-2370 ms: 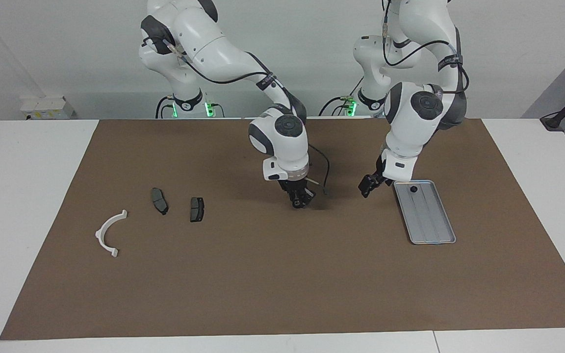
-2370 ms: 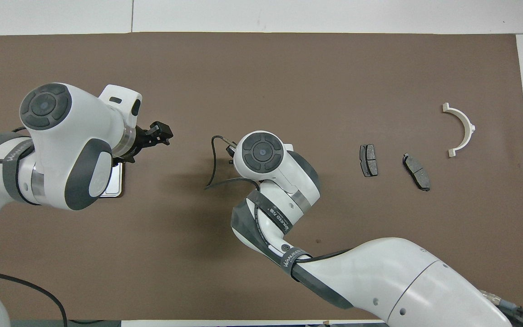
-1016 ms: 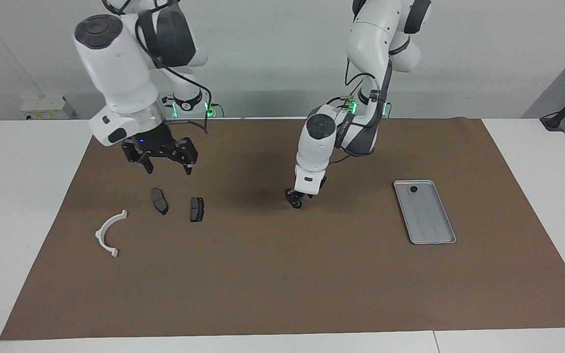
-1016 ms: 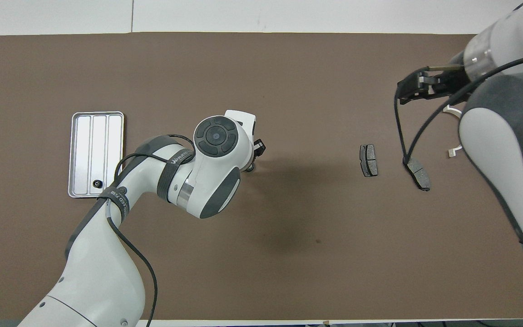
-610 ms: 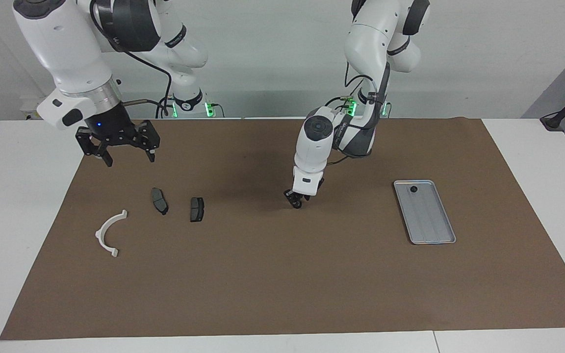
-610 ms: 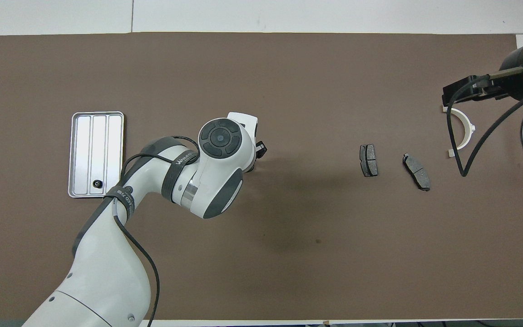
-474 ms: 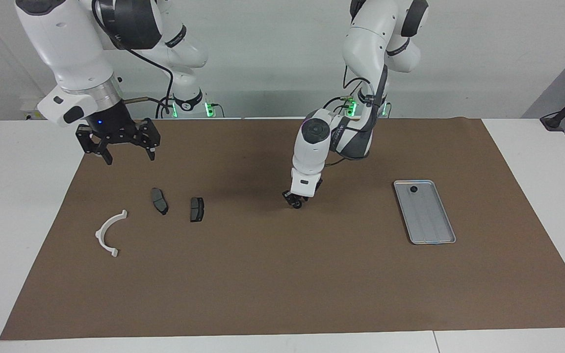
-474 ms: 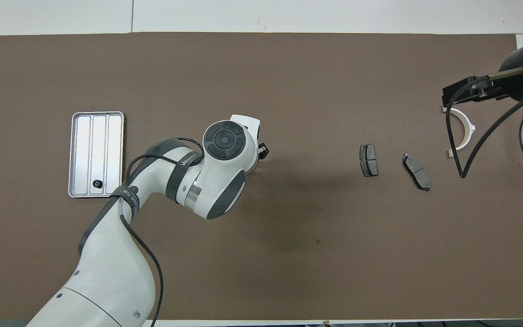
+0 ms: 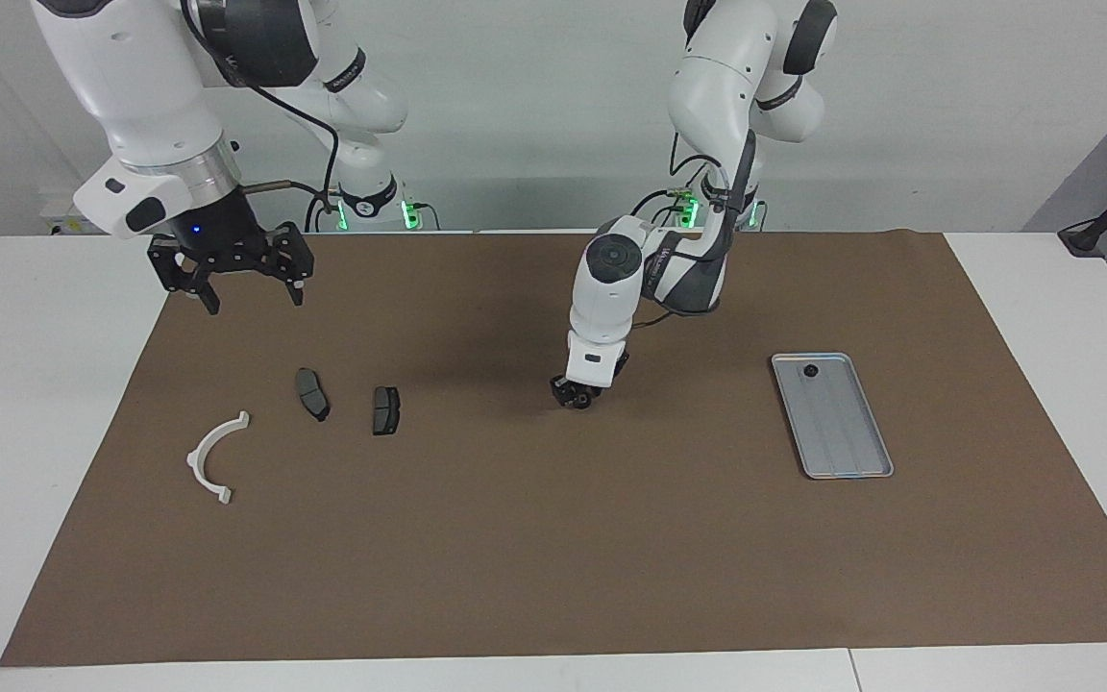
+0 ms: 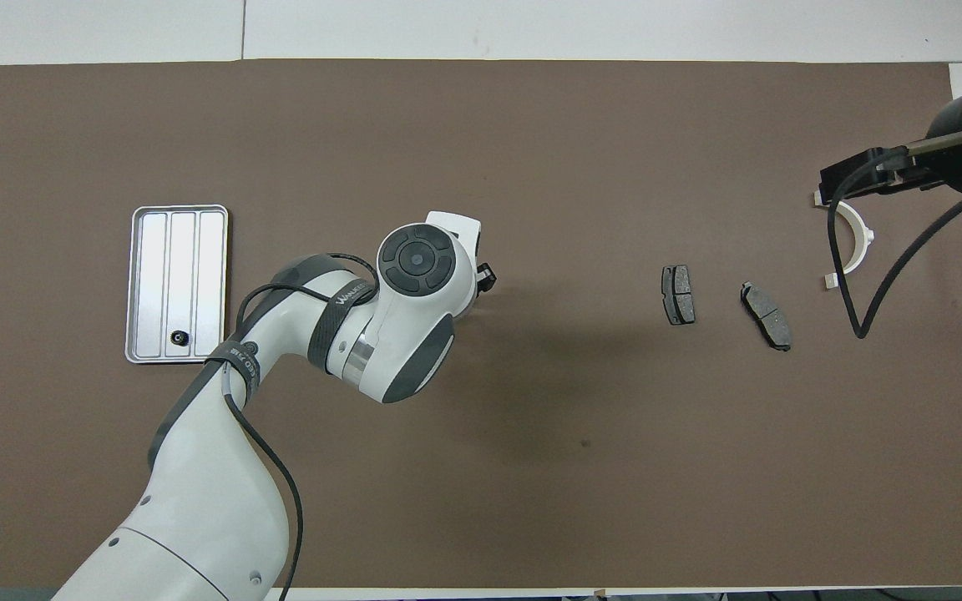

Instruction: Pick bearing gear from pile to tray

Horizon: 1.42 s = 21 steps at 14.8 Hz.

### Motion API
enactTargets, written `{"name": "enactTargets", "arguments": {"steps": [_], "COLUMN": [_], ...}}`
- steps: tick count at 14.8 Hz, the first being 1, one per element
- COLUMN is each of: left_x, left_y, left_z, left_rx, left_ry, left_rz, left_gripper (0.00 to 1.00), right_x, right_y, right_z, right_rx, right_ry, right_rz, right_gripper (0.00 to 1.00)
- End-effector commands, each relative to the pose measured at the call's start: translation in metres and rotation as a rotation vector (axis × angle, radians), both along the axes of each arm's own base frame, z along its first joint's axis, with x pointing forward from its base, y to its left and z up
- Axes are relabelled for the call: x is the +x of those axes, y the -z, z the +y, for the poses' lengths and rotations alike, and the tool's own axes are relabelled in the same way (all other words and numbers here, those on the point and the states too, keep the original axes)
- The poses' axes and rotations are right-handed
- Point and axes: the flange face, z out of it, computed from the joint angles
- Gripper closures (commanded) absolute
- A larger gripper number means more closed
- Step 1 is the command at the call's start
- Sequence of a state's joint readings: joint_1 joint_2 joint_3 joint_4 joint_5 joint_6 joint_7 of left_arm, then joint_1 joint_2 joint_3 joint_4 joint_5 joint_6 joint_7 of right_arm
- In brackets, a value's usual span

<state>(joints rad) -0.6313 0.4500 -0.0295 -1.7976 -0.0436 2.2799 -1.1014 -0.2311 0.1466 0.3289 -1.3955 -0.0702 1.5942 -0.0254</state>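
Observation:
My left gripper (image 9: 574,396) (image 10: 482,284) is down at the mat's middle, shut on a small black round piece, the bearing gear (image 9: 576,402); the wrist hides it in the overhead view. The silver tray (image 9: 847,447) (image 10: 182,250) lies toward the left arm's end, with one black round piece (image 9: 811,371) (image 10: 179,337) in its corner nearest the robots. The pile lies toward the right arm's end: a white half-ring bracket (image 9: 211,463) (image 10: 858,242) and two dark brake pads (image 9: 312,394) (image 9: 385,410). My right gripper (image 9: 253,302) (image 10: 853,179) hangs open and empty, high over the mat's edge near the bracket.
A brown mat (image 9: 534,538) covers most of the white table. A black cable (image 10: 844,275) loops down from the right wrist over the bracket. Bare mat lies between the left gripper and the tray.
The right arm has swung from over the brake pads out toward its end of the table, now open. The left gripper has come down from near the tray to the mat's middle.

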Motion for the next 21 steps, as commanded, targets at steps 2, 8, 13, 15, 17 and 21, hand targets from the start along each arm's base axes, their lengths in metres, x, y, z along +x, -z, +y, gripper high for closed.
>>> {"name": "enactTargets", "arguments": {"steps": [2, 8, 13, 15, 17, 21], "left_x": [0.005, 0.012, 0.01, 0.01, 0.01, 0.008], "left_y": [-0.007, -0.005, 0.0, 0.001, 0.001, 0.005], "left_z": [-0.007, -0.004, -0.006, -0.006, -0.006, -0.007], "left_rx": [0.043, 0.034, 0.025, 0.019, 0.019, 0.018], "left_ry": [-0.006, -0.018, -0.031, -0.031, -0.031, -0.032], "left_rz": [0.026, 0.012, -0.008, -0.015, -0.015, -0.016], "left_gripper": [0.43, 0.44, 0.52, 0.53, 0.53, 0.57], "right_x": [-0.011, -0.021, -0.064, -0.08, -0.086, -0.085], "right_y": [-0.005, -0.006, -0.014, -0.018, -0.017, -0.015], "right_z": [-0.008, -0.038, -0.044, -0.042, -0.05, -0.057], "right_rx": [-0.023, 0.001, 0.004, 0.006, 0.015, 0.017], "right_ry": [-0.046, -0.043, -0.023, -0.02, 0.014, 0.045], "right_rz": [0.006, 0.015, 0.01, 0.012, 0.019, 0.019], "right_gripper": [0.0, 0.0, 0.0, 0.0, 0.0, 0.0]}}
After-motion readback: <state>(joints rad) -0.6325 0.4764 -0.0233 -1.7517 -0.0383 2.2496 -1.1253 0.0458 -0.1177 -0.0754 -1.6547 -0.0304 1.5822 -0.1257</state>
